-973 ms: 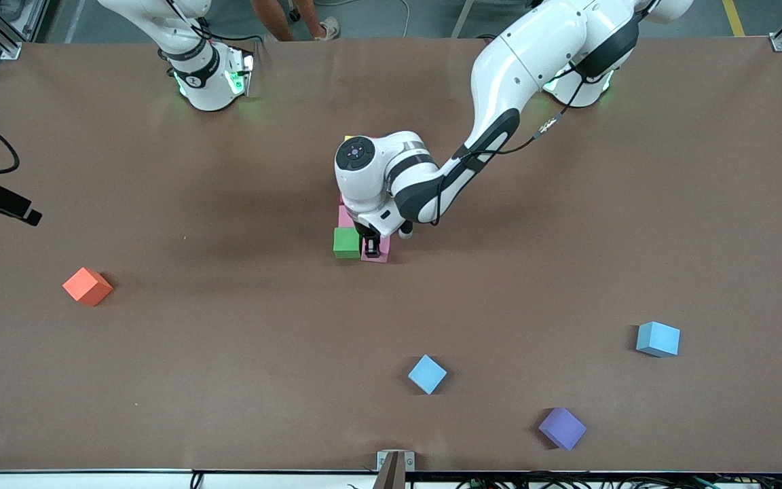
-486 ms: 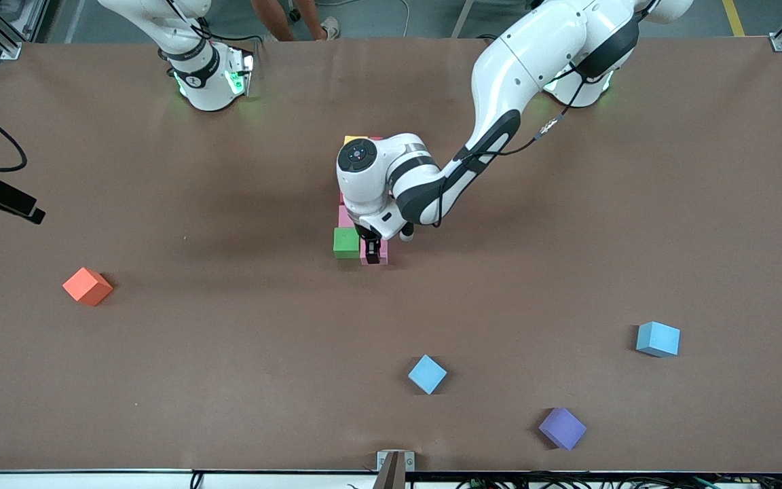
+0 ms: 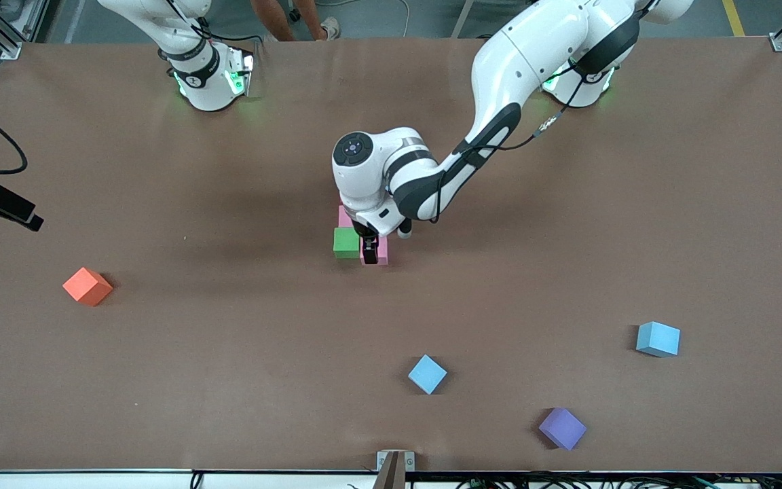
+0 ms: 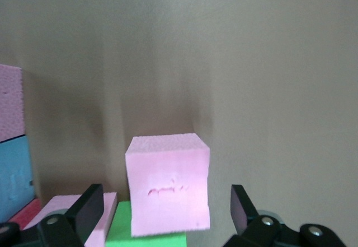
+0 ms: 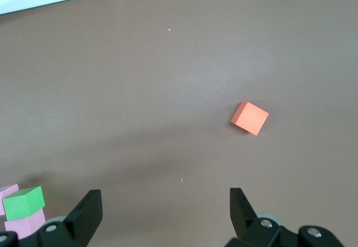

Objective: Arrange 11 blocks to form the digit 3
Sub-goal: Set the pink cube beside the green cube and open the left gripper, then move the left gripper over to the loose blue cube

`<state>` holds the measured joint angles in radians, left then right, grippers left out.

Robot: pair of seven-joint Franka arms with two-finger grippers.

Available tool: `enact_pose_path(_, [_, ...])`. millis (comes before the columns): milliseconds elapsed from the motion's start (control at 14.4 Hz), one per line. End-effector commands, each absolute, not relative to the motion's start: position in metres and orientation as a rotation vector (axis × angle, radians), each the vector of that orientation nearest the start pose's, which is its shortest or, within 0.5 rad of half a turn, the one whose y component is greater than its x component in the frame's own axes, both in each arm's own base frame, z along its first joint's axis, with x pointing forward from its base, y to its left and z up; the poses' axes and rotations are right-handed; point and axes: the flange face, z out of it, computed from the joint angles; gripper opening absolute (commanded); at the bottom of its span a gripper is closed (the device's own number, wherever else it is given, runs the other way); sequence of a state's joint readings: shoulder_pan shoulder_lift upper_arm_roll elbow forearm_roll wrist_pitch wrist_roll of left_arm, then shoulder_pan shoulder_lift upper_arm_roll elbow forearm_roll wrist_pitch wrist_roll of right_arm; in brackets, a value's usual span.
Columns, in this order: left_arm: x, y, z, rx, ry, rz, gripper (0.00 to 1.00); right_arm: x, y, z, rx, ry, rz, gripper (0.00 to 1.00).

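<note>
Left gripper (image 3: 370, 252): you see it low over the pink block (image 3: 379, 251) at the table's middle. The left wrist view shows what the front view hides: both fingers (image 4: 89, 205) stand wide of the block (image 4: 168, 182), a gap on each side, so nothing is gripped.

Pink block: it sits on the table, touching the green block (image 3: 346, 242) on the side toward the left arm's end.

Digit 3: only partly built. In the front view you make out the green block, the pink one beside it, and another pink block (image 3: 344, 216) farther from the camera; the wrist of the left arm covers the rest. The left wrist view adds more: a pink face (image 4: 11, 102), a light blue face (image 4: 14, 171) and a red edge (image 4: 25, 213) of the stack.

Loose blocks: two light blue (image 3: 427, 373) (image 3: 658, 339) and one purple (image 3: 562, 428) lie well apart, near the camera's edge of the table, toward the left arm's end.

Orange cube (image 3: 87, 286): it lies alone toward the right arm's end. The right wrist view shows it (image 5: 249, 118) too, well apart from the green block (image 5: 23, 202).

Right gripper (image 5: 165, 216): at the left edge of the front view. Its own camera shows its fingers spread wide with nothing between them, high over bare table. That arm waits.
</note>
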<state>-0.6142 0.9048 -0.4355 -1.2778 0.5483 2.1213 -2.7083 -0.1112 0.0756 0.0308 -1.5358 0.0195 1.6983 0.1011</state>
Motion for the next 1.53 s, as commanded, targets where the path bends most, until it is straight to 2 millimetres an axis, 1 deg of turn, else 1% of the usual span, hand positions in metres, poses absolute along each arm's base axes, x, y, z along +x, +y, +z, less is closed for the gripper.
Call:
enact_pose_path(0, [0.456, -0.591, 0.257, -2.334, -2.134, -0.217, 1.00, 0.589, -0.034, 0.607, -3.131, 0.245, -0.154, 1.00])
enact_pose_path(69, [0.457, -0.586, 0.264, -2.374, -2.058, -0.231, 1.00, 0.589, -0.037, 0.606, -3.130, 0.252, -0.152, 1.00])
enact_pose_path(139, [0.466, -0.576, 0.268, -2.397, -2.005, -0.241, 1.00, 0.588, -0.039, 0.606, -3.130, 0.257, -0.150, 1.00])
enact_pose_path(278, [0.499, -0.540, 0.278, -2.417, -1.904, -0.262, 1.00, 0.588, -0.039, 0.606, -3.130, 0.257, -0.150, 1.00])
enact_pose_path(417, [0.535, -0.494, 0.280, -2.435, -1.790, -0.238, 1.00, 0.586, -0.038, 0.608, -3.131, 0.257, -0.143, 1.00])
enact_pose_path(556, [0.577, -0.435, 0.283, -2.464, -1.688, -0.194, 1.00, 0.586, -0.036, 0.609, -3.131, 0.250, -0.140, 1.00])
enact_pose_path(695, [0.613, -0.379, 0.288, -2.509, -1.584, -0.162, 1.00, 0.586, -0.031, 0.608, -3.132, 0.238, -0.138, 1.00])
enact_pose_path(764, [0.633, -0.344, 0.290, -2.538, -1.524, -0.143, 1.00, 0.586, -0.030, 0.607, -3.130, 0.236, -0.135, 1.00])
enact_pose_path(903, [0.662, -0.277, 0.287, -2.605, -1.354, -0.101, 1.00, 0.585, -0.030, 0.601, -3.131, 0.236, -0.116, 1.00])
enact_pose_path(1112, [0.692, -0.191, 0.287, -2.722, -1.064, -0.037, 1.00, 0.585, -0.034, 0.598, -3.131, 0.245, -0.106, 1.00])
enact_pose_path(1181, [0.698, -0.169, 0.288, -2.761, -0.961, -0.020, 1.00, 0.584, -0.036, 0.596, -3.131, 0.250, -0.101, 1.00])
enact_pose_path(1320, [0.708, -0.116, 0.296, -2.842, -0.691, 0.024, 1.00, 0.582, -0.037, 0.596, -3.131, 0.253, -0.101, 1.00])
enact_pose_path(1459, [0.709, -0.081, 0.296, -2.899, -0.431, 0.067, 1.00, 0.573, -0.035, 0.599, -3.131, 0.229, -0.099, 1.00])
